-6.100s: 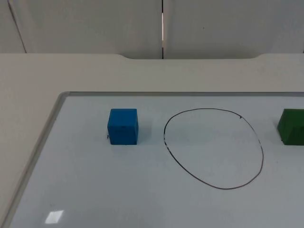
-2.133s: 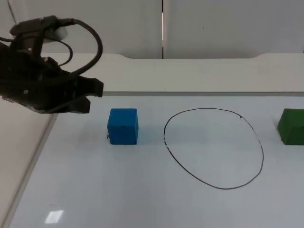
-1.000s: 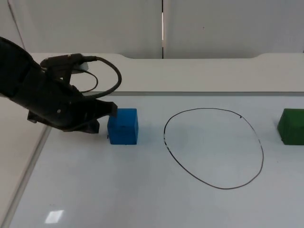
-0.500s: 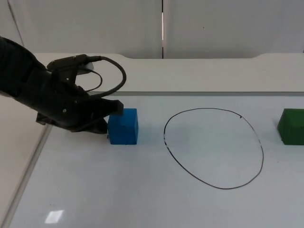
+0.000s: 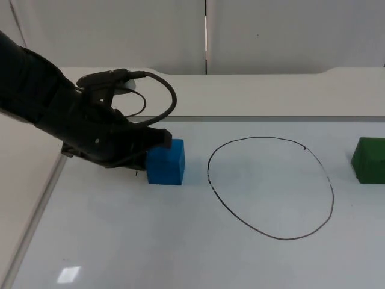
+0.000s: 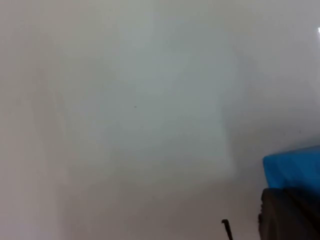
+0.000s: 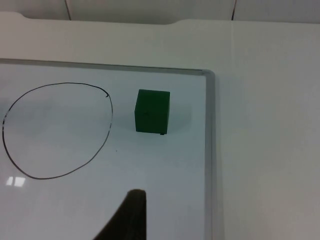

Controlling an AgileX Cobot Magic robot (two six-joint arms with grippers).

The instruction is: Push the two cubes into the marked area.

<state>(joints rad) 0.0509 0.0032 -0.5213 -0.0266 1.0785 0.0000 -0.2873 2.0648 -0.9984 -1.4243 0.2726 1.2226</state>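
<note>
As my left tool (image 5: 157,144) presses the blue cube (image 5: 166,161), the cube slides off its earlier spot toward the marked area (image 5: 271,188) ahead, not yet inside; the tool's fingers are shut. The green cube (image 7: 152,110) sits unmoved beyond; my right tool (image 7: 131,212) waits.

No text, label, brand, number or sign can be read anywhere.

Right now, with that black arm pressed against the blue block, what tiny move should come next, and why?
Probably keep pushing toward the drawn circle. The left gripper sits against the blue cube on the side away from the circle, and the cube is outside the line. The green cube waits outside too.
</note>
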